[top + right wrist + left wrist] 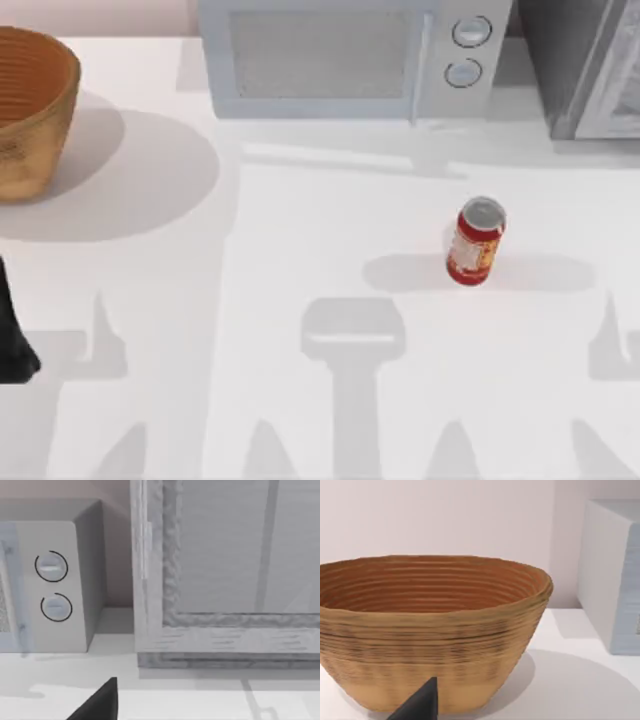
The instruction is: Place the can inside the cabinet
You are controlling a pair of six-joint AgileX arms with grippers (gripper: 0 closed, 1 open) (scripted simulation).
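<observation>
Red aluminium with a yellow-and-white label, the can (pixel 476 243) is standing upright on the white bench (pixel 300 250), right of centre and in front of the microwave (pixel 345 55). It is well apart from the cabinet (pixel 585 65), which is sitting at the far right corner.

Neither tool is touching anything yet. The left tool (pixel 417 705) is showing as a dark tip facing the woven basket (pixel 432 630) at the bench's left side; the right tool (pixel 97 702) is showing likewise, facing the cabinet door (pixel 225 565) and the microwave's two round knobs. I cannot tell whether either one is open or closed.

The step in hand looks like the first reach for the can, and the right arm is sitting nearer. A grip across the smooth curved wall, around mid-height and squarely, should be keeping the slick cylinder from twisting or tipping. The door appears closed, its pale framed panel sitting within dark speckled grey, so opening it is probably needed before the can goes in. The basket's ribbed, coiled wall is playing no part.
</observation>
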